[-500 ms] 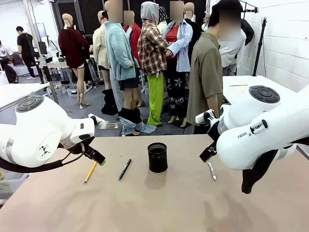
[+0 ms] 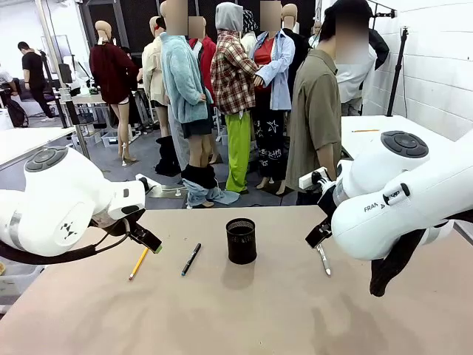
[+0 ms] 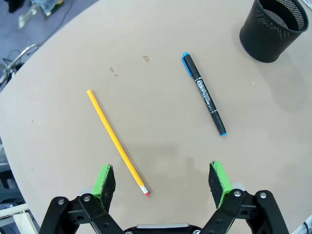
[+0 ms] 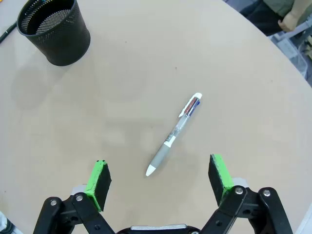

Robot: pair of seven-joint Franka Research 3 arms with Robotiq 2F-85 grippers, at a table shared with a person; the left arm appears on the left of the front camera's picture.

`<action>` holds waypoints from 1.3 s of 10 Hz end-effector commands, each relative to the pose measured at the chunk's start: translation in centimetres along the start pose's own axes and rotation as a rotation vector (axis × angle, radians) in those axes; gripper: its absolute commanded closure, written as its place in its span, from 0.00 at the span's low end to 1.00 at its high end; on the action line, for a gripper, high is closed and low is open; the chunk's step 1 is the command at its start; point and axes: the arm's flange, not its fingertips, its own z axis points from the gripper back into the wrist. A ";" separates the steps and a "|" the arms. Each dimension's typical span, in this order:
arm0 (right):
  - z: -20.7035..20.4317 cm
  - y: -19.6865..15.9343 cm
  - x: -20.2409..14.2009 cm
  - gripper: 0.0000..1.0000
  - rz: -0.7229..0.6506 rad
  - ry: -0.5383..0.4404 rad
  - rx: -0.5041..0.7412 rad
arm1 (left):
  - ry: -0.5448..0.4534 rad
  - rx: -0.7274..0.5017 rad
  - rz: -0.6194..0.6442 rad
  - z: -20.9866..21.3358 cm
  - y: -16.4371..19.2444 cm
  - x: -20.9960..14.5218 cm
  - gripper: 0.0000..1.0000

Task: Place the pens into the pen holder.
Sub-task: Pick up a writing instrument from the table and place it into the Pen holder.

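A pencil (image 3: 116,141), a black pen (image 3: 204,95) and a silver pen (image 4: 174,135) lie flat on the tan surface (image 2: 244,318), none in the upright black mesh holder (image 2: 241,240). The left fingers (image 3: 104,179) hang spread and empty over the pencil's eraser end; the black pen lies nearer the holder. The right fingers (image 4: 97,178), also spread and empty, hang over the silver pen. Likely risks: closing off-centre on the pencil's end may swing or roll it away; slim pens may slip; both arms reaching the holder together could collide or tip it.
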 end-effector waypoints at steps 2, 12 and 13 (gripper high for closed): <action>0.0 0.0 0.0 0.00 -0.001 0.000 0.000 | 0.048 0.002 0.040 -0.9 1.0 0.9 0.00; 0.0 0.0 0.0 0.00 -0.001 0.000 0.000 | 0.340 0.001 0.319 -9.2 7.5 4.8 0.00; 0.0 0.0 0.0 0.00 -0.001 0.000 0.000 | 0.355 -0.012 0.328 -9.8 7.8 4.8 0.00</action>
